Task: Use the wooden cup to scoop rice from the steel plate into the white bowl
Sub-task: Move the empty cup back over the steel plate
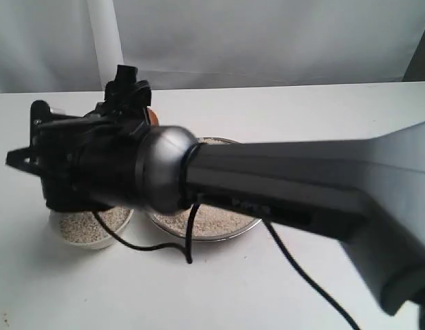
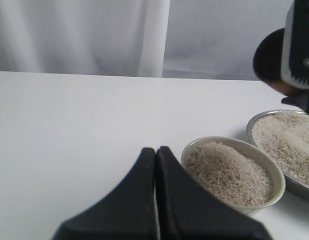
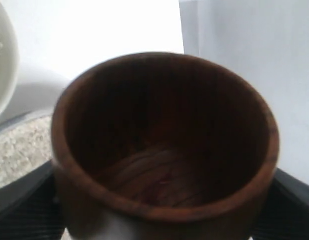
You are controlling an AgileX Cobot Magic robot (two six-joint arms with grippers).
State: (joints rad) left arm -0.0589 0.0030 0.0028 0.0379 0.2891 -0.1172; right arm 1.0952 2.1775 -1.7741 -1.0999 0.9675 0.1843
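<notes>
My right gripper (image 3: 162,222) is shut on the wooden cup (image 3: 164,145), a black finger (image 3: 289,200) on each side of it. The cup's dark inside is bare, with no grains in it. In the exterior view the right arm reaches across to the left, and only a sliver of the cup (image 1: 152,115) shows beside the gripper (image 1: 126,86). The cup (image 2: 269,60) hangs in the air above the steel plate (image 2: 254,131), mouth turned sideways. The white bowl (image 2: 274,172) is heaped with rice (image 2: 227,172). More rice (image 2: 289,137) covers the plate. My left gripper (image 2: 155,150) is shut and empty, high to one side of the bowl.
The white table (image 1: 267,289) carries the bowl (image 1: 95,242) and the plate (image 1: 247,227) side by side. A black cable (image 1: 295,265) trails off the right arm over the plate's front rim. Grey-white curtains (image 1: 267,41) hang behind. The right arm (image 1: 281,189) hides much of both vessels.
</notes>
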